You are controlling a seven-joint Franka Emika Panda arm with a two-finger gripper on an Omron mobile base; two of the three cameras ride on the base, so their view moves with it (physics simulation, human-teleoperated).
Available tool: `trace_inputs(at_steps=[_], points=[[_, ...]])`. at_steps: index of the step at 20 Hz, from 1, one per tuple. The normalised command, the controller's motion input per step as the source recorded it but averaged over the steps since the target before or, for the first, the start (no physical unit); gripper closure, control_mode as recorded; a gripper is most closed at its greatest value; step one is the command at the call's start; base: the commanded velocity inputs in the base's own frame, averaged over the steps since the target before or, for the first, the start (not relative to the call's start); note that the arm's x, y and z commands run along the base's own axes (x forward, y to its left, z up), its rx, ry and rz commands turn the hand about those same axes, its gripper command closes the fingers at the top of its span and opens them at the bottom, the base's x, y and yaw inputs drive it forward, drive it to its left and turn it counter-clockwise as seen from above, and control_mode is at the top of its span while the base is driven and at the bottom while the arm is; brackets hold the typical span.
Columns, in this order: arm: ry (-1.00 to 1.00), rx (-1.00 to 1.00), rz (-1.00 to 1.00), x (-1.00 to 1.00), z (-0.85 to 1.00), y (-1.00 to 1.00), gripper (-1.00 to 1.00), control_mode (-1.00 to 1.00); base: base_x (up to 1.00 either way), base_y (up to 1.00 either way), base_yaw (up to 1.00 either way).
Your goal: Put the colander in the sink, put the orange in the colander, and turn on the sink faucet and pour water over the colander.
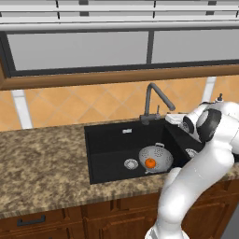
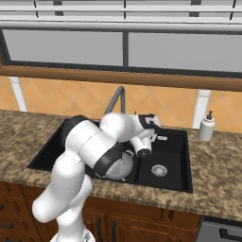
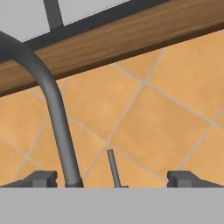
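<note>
Colander sits in the large basin of the sink, lower centre of the left base view, just right of a round silver drain. Orange lies inside the colander, toward its near side. Faucet stands at the back rim of the sink, spout arching right with its angled tip over the basin. In the hand view the gripper faces the tiled wall, jaws spread wide with nothing between them except the faucet's thin lever, untouched; faucet neck rises at left.
</note>
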Motion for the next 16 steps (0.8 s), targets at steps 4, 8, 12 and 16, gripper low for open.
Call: trace_inputs(at_steps=[4, 8, 12, 16], points=[[0.00, 0.00, 0.00, 0.00, -0.13, -0.04, -1.00, -1.00, 0.00, 0.00, 0.00], [0.00, 0.00, 0.00, 0.00, -0.26, 0.00, -1.00, -1.00, 0.00, 0.00, 0.00], [0.01, 0.00, 0.00, 0.00, -0.22, 0.00, -1.00, -1.00, 0.00, 0.00, 0.00], [0.01, 0.00, 0.00, 0.00, -0.11, 0.00, -1.00, -1.00, 0.00, 0.00, 0.00]])
